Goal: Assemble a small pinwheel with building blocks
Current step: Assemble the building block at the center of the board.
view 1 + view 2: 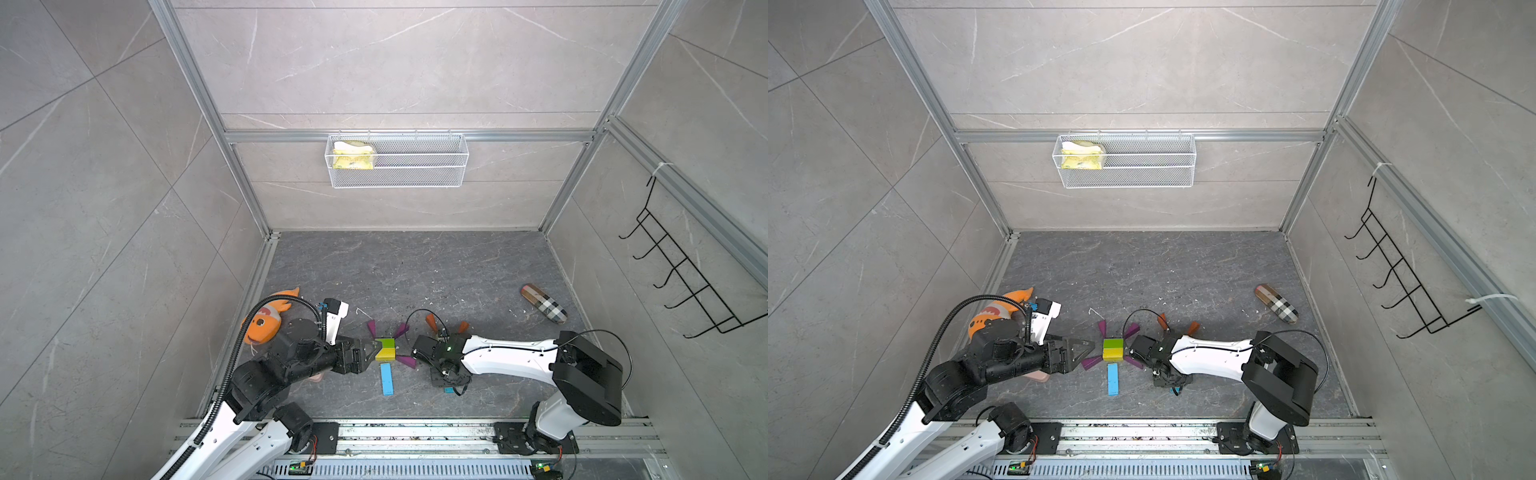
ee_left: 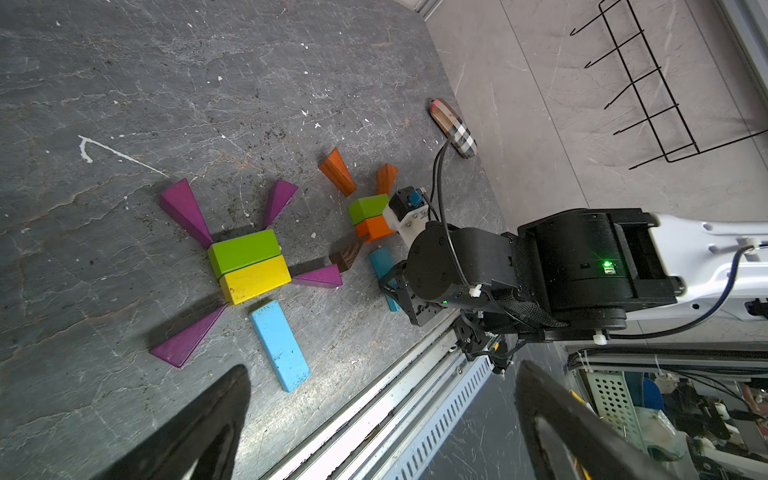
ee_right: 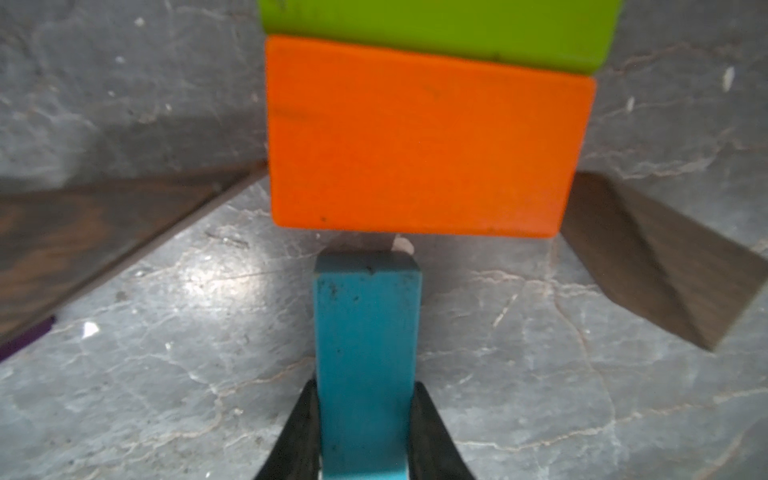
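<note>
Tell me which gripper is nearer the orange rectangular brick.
Right. The right gripper grips a long flat blue bar ending just short of the orange brick; the left gripper hangs open beyond the yellow rectangular brick.

Bright, even overhead light; shadows short and soft.
Right wrist view: the orange rectangular brick (image 3: 428, 141) is blurred, with pale glare on the grey marbled bench (image 3: 199, 282) left of centre. Left wrist view: the purple triangular wedge (image 2: 189, 336) casts a soft shadow along its upper side.

The left arm (image 1: 286, 365) and right arm (image 1: 507, 353) are white shells with black joints. A ribbed black hose (image 1: 227, 374) follows the left; thin black cables (image 2: 435, 174) and a green light (image 2: 607, 264) mark the right.
</note>
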`<state>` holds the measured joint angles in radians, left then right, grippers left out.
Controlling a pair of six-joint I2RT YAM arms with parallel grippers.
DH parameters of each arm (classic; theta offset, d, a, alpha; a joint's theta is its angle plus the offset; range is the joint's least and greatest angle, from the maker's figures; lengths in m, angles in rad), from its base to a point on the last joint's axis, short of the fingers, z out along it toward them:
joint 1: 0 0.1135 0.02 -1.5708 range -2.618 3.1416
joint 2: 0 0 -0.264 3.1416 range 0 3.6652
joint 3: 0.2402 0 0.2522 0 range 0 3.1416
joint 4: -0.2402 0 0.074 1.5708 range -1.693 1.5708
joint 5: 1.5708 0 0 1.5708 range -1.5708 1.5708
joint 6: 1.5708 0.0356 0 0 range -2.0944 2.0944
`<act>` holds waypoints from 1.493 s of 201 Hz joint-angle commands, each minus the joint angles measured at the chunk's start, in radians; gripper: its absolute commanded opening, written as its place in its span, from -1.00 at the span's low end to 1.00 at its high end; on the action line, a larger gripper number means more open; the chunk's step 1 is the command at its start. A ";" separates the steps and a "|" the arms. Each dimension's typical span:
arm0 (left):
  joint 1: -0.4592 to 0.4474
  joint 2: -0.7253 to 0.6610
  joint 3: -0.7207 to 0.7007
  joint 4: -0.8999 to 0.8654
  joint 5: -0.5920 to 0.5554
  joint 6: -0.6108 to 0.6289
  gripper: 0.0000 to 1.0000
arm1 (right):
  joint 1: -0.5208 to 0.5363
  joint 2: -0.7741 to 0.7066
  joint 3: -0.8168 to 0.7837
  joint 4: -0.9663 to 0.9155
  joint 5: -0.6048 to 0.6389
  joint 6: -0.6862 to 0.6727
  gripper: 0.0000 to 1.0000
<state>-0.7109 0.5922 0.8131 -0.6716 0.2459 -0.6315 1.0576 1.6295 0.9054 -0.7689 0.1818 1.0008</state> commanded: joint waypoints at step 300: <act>0.005 0.032 -0.037 0.089 0.071 0.034 1.00 | -0.017 0.017 0.039 -0.048 0.061 0.047 0.00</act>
<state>-0.7109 0.6216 0.7780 -0.6216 0.2935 -0.6197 1.0447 1.6356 0.9222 -0.7776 0.2077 1.0542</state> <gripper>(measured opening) 0.999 0.488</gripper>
